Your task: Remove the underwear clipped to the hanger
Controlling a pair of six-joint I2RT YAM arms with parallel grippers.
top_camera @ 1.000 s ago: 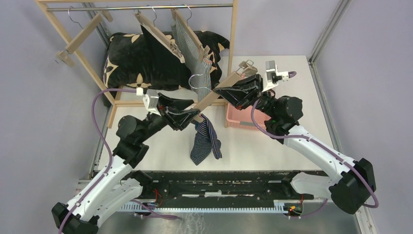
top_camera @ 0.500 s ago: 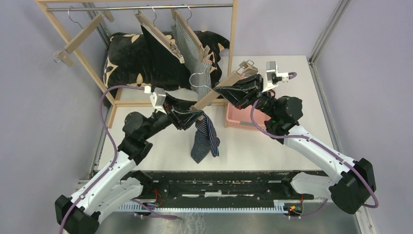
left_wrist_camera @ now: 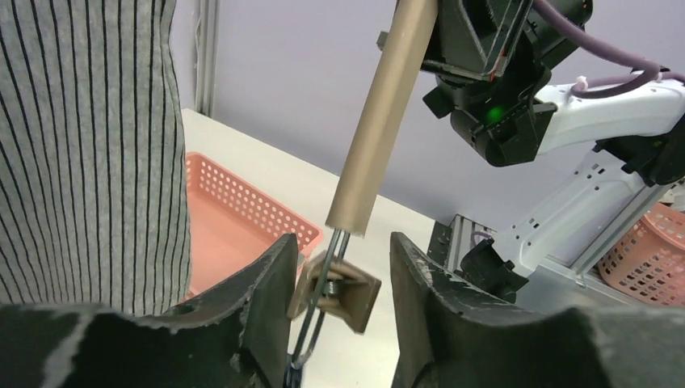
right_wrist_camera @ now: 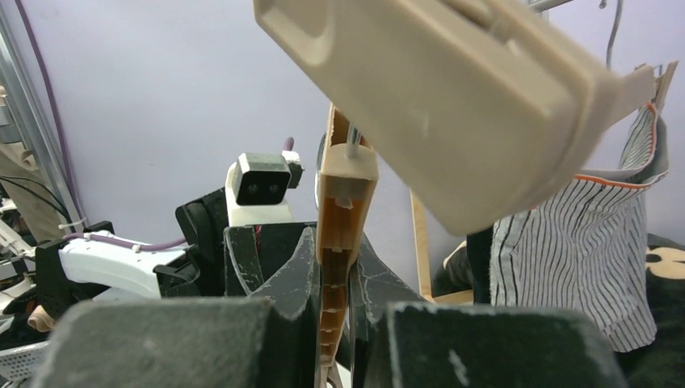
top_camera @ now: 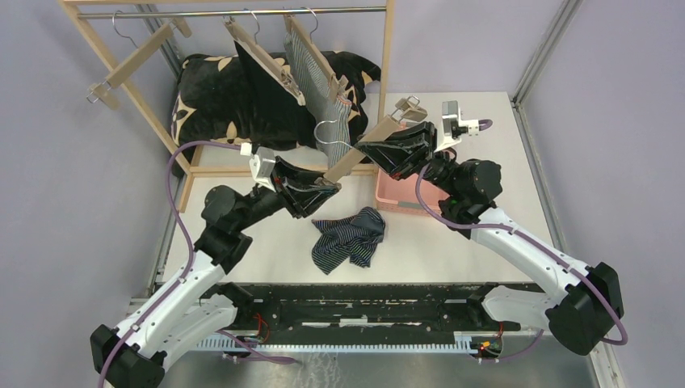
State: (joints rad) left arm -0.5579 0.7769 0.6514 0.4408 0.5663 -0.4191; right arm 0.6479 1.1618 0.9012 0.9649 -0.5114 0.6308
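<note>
navy thin-striped cloth boxer shorts just dropped off clip, now crumpled on white table, near pink basket. left gripper straddles small beige clip; cannot tell if squeezing. right gripper pinches beige wooden hanger. first pair done; plain black shorts and grey pinstriped shorts remain clipped.

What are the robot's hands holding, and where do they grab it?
The right gripper clamps the wooden hanger by its bar. The left gripper straddles the hanger's clip, open, holding nothing.
</note>
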